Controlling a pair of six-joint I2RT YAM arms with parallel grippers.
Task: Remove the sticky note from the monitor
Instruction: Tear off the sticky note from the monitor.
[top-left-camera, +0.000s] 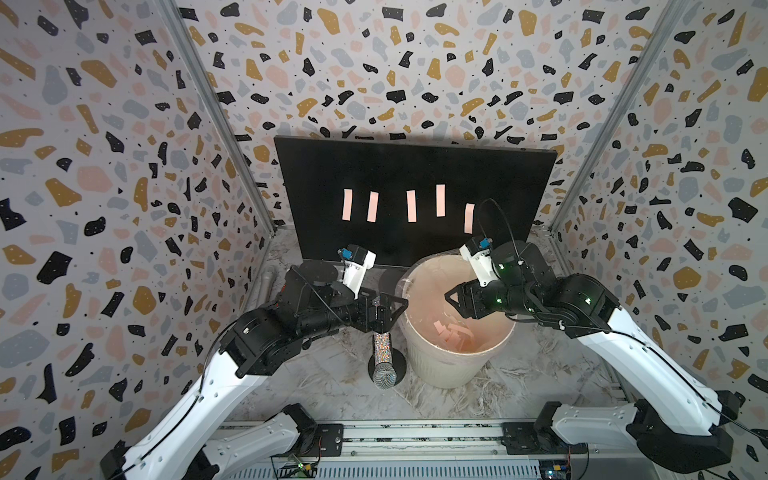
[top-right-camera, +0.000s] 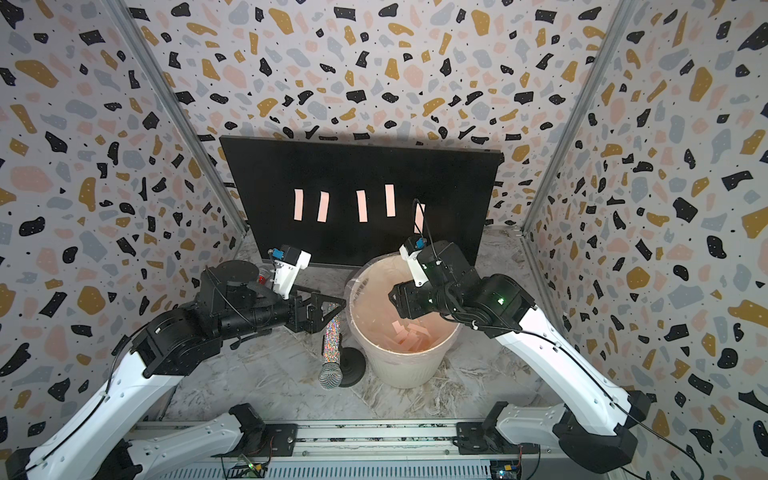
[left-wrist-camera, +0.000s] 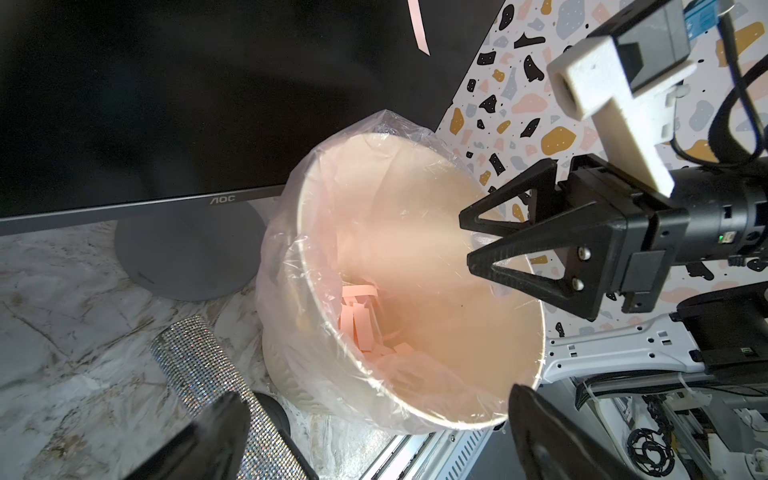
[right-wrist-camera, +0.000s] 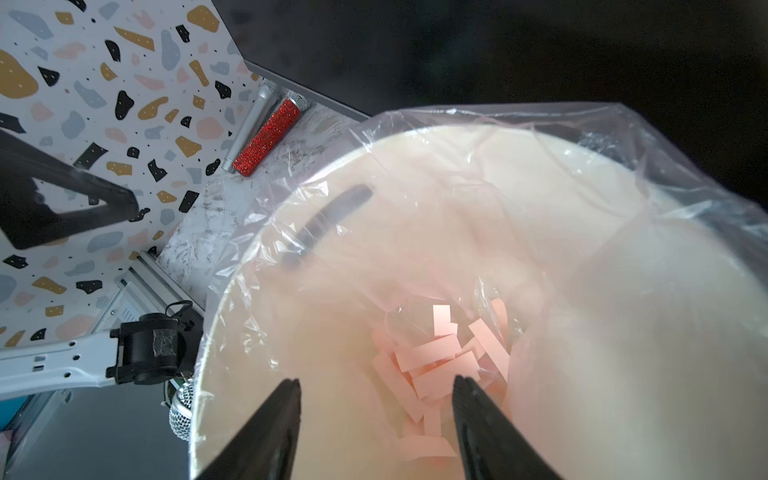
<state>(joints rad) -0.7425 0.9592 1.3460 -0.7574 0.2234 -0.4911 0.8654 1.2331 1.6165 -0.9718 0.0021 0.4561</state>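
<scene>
- The monitor (top-left-camera: 415, 166) stands upright at the back of the marble table (top-left-camera: 332, 374), with five pink sticky notes (top-left-camera: 411, 206) in a row on its screen
- The right gripper (right-wrist-camera: 376, 384) hangs over the cream bin (top-left-camera: 440, 370), jaws apart with nothing between them; loose pink notes (right-wrist-camera: 432, 357) lie at the bin's bottom
- The left gripper (left-wrist-camera: 374, 399) sits just beside the bin, above a glittery microphone (top-left-camera: 382, 353), jaws spread wide and empty

Two white-and-black arms reach in from the near side, elbows bent outward; the left arm (top-left-camera: 266, 336) is held high, its jaws spread wide and empty, pointing sideways toward its partner; the right arm (top-left-camera: 582, 299) angles inward, wrist tipped downward, jaws parted, holding nothing.
</scene>
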